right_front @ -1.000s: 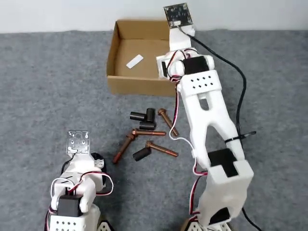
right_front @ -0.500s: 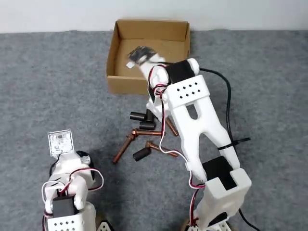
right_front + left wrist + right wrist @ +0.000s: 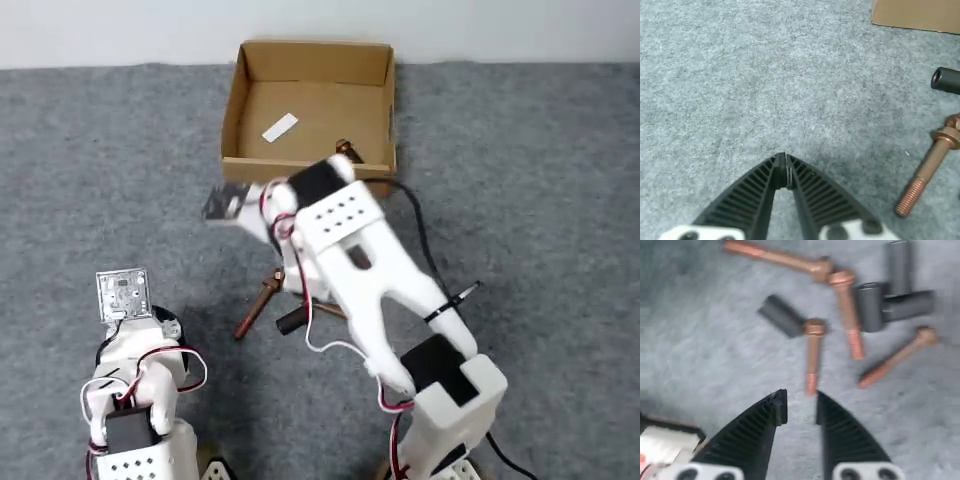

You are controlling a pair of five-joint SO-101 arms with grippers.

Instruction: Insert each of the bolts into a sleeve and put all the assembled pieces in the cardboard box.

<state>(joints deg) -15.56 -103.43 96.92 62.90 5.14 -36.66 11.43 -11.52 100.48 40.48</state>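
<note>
Bolts: four copper bolts (image 3: pixel 846 312) lie loose in one cluster on the floor. None is seated in a sleeve, and two have their heads close together.
Sleeves: four dark sleeves (image 3: pixel 869 305) lie among them. Three are bunched and touching; the fourth sits apart, with a bolt head just beside its end.
Cardboard box: the cardboard box (image 3: pixel 290 175) stands open just beyond the cluster. A copper-headed piece (image 3: pixel 345 150) rests in the corner nearest the right arm, probably one finished assembly, though its sleeve is hard to make out. A white label (image 3: pixel 280 127) lies on the box floor.
Why there: the parts sit between the two arms and close to the box, which I judge keeps them in reach of both and makes the carry short.
Right gripper: the right gripper (image 3: pixel 800 405) hangs over the cluster, slightly parted and empty. The threaded tip of the nearest bolt (image 3: pixel 811 352) lies just ahead of the gap, so it looks lined up for a pick.
Left gripper: the left gripper (image 3: pixel 785 172) is clenched tip to tip on nothing, low over bare carpet. One bolt and one sleeve lie off to its side, and it seems parked clear of the work.
Progress: early, with four pairs yet to join.
Surface: grey short-pile carpet (image 3: pixel 120 180).
Room: a pale wall (image 3: pixel 120 30) runs behind the box.
</note>
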